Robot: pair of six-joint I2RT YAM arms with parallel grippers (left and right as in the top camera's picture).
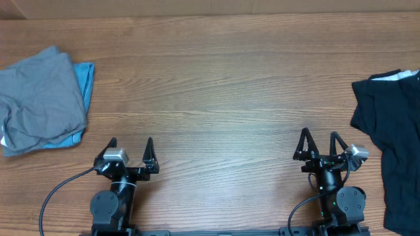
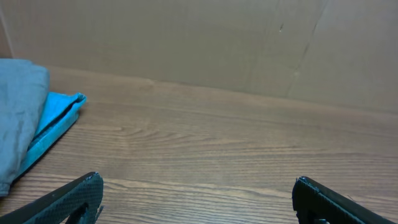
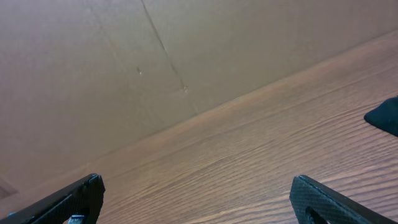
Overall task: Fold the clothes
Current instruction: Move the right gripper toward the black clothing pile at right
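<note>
A grey garment (image 1: 41,98) lies folded on top of a light-blue piece (image 1: 84,77) at the table's far left; both also show at the left edge of the left wrist view, grey (image 2: 18,118) over light blue (image 2: 55,121). A pile of black clothes (image 1: 394,137) lies at the far right edge, with a bit of white showing at its top. A black corner of it shows in the right wrist view (image 3: 385,116). My left gripper (image 1: 131,145) is open and empty near the front edge. My right gripper (image 1: 320,141) is open and empty, just left of the black pile.
The wooden table (image 1: 216,92) runs wall to wall between the two piles. A plain brown board wall (image 2: 205,43) stands along the far edge. Black cables run from both arm bases at the front edge.
</note>
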